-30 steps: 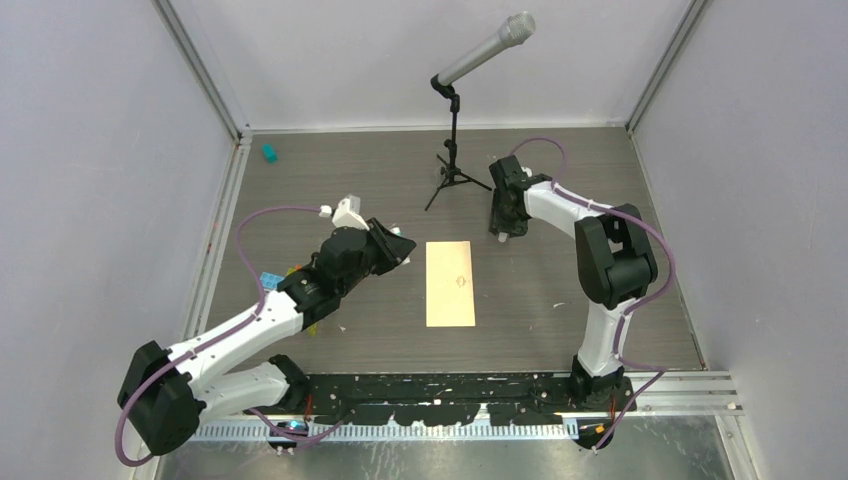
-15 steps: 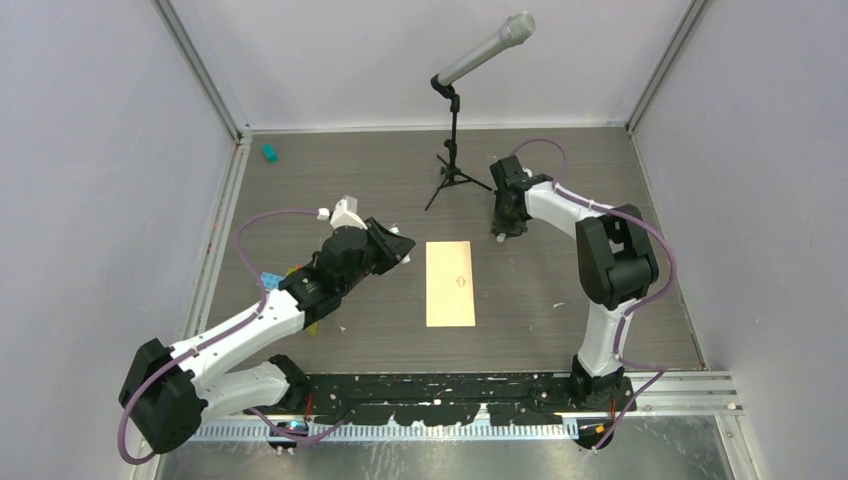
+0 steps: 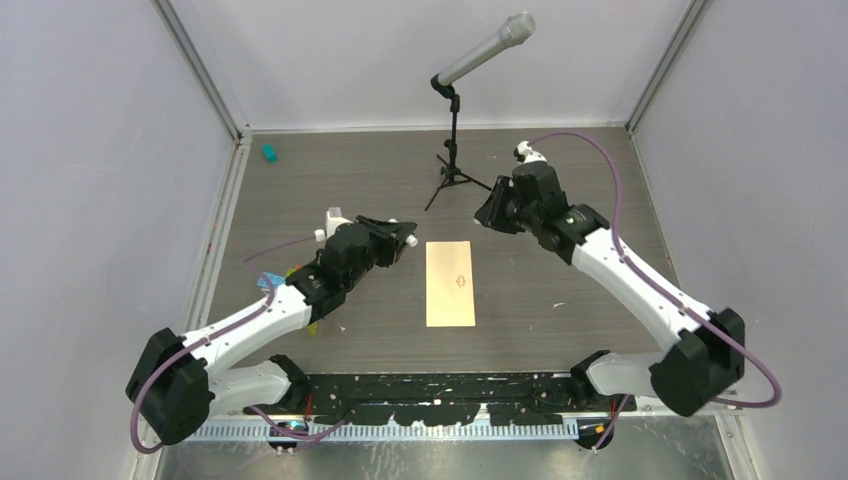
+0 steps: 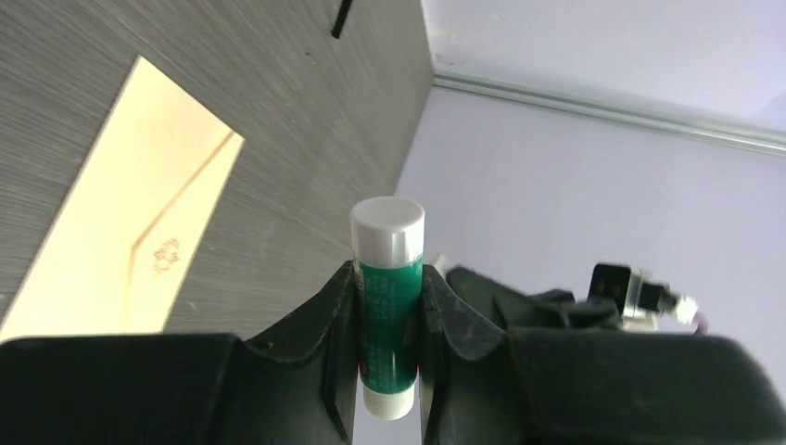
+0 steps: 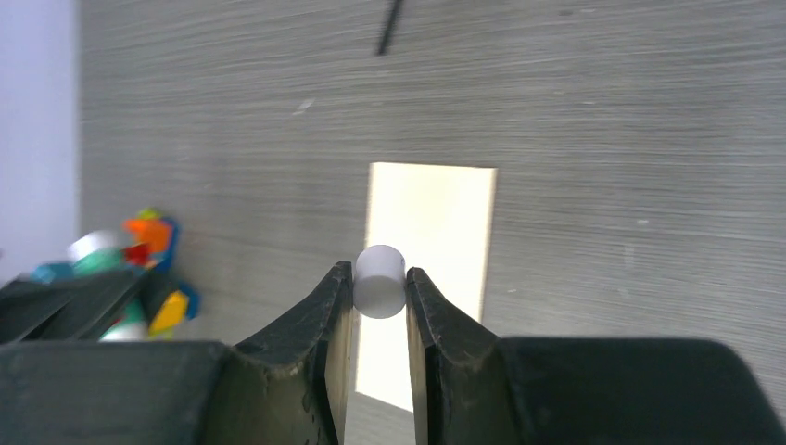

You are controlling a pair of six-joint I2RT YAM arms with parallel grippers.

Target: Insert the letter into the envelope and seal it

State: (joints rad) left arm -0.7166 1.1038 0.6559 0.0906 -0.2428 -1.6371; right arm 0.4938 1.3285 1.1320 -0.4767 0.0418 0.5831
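Left gripper (image 4: 387, 278): jaws closed down to a narrow gap, clamped on a green glue stick (image 4: 387, 320). The stick stands upright between the fingers, with its white end above the fingertips and another white end below them. From above, this gripper (image 3: 405, 240) is off the table (image 3: 350, 180), just left of the envelope's far end.

Right gripper (image 5: 380, 273): jaws nearly closed, pinching a small white cylinder (image 5: 380, 281) at the fingertips. From above, it (image 3: 485, 213) hangs just beyond the envelope's far right corner, near the foot of the microphone stand (image 3: 455, 150).

Envelope (image 3: 450, 283): flat on the table, long axis running away from the arm bases, between the two grippers and touching neither. Flap lines and the small dark mark face up. In the left wrist view it (image 4: 120, 232) lies ahead and to the left of the fingers. In the right wrist view it (image 5: 445, 222) sits straight beyond the fingertips, below the held cylinder.

Letter: cannot be made out as a separate sheet in any view.

Coloured odds and ends (image 5: 139, 269) lie on the far side of the envelope from the right gripper.
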